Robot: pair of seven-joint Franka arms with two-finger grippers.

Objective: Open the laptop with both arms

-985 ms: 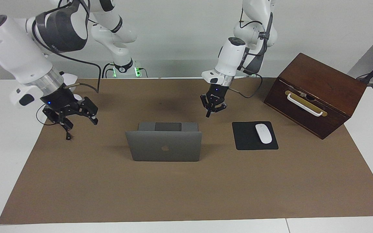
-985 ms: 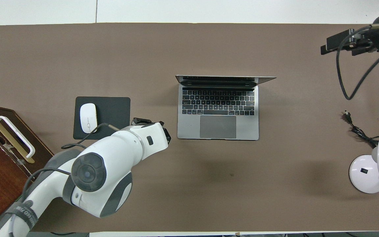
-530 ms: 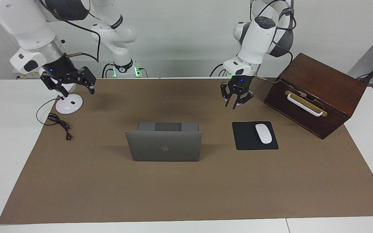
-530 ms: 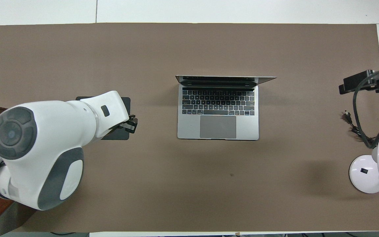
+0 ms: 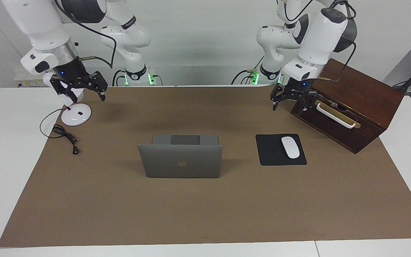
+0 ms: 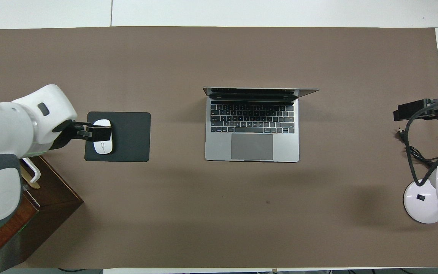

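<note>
The silver-grey laptop (image 5: 180,160) stands open in the middle of the brown mat, its lid upright with the apple logo on its back. The overhead view shows the keyboard and trackpad of the laptop (image 6: 252,146). Neither gripper touches it. My left gripper (image 5: 288,107) hangs open in the air beside the wooden box, toward the left arm's end of the table. From overhead the left gripper (image 6: 99,132) covers the mouse. My right gripper (image 5: 85,101) hangs open above the lamp base at the right arm's end, and the right gripper (image 6: 413,110) shows there in the overhead view too.
A black mouse pad (image 5: 271,157) with a white mouse (image 5: 290,147) lies beside the laptop. A dark wooden box (image 5: 362,89) with a white handle stands by it. A white lamp base (image 5: 76,115) and its black cable (image 5: 64,137) sit at the right arm's end.
The left arm has lifted and swung away from the laptop toward its own end of the table. The left gripper has gone from shut to open. The laptop has not moved.
</note>
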